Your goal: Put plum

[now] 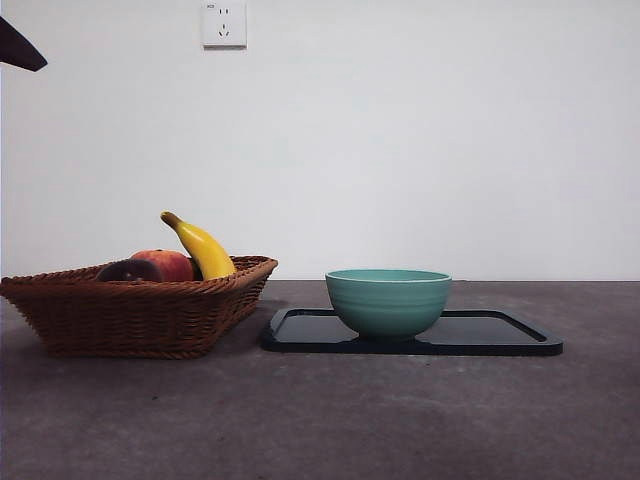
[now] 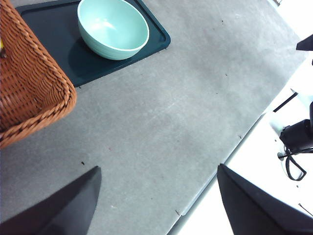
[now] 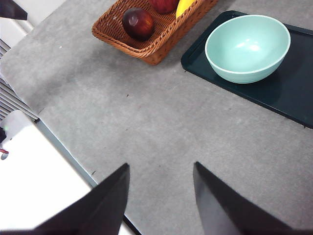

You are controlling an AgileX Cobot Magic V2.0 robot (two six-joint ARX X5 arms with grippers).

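Both grippers hang high above the table with nothing in them: left gripper (image 2: 156, 196) has its jaws spread wide over bare grey tabletop (image 2: 186, 112), and right gripper (image 3: 161, 196) also holds its jaws apart, empty, looking down at the whole layout. Neither is near the fruit yet, which reads as a waiting pose before any reach; in the front view only a black tip shows at the top left corner, and I can't say whose arm that is. Now the plum (image 3: 138, 23): dark, glossy, sitting inside the wicker basket (image 3: 146, 46) at the end nearest the open table, beside a red fruit (image 3: 164, 5) and a banana (image 1: 203, 247) propped against the basket's rim. From the front the plum barely peeks over the weave, tucked beside the red fruit. Just beside the basket sits a dark tray (image 1: 500, 335), and on it stands a teal bowl (image 1: 388, 300), upright and empty. That open bowl looks like the likely landing spot, though the task doesn't name one. My read: nothing has been lifted yet, and the grasp will have to come down from above into the basket.
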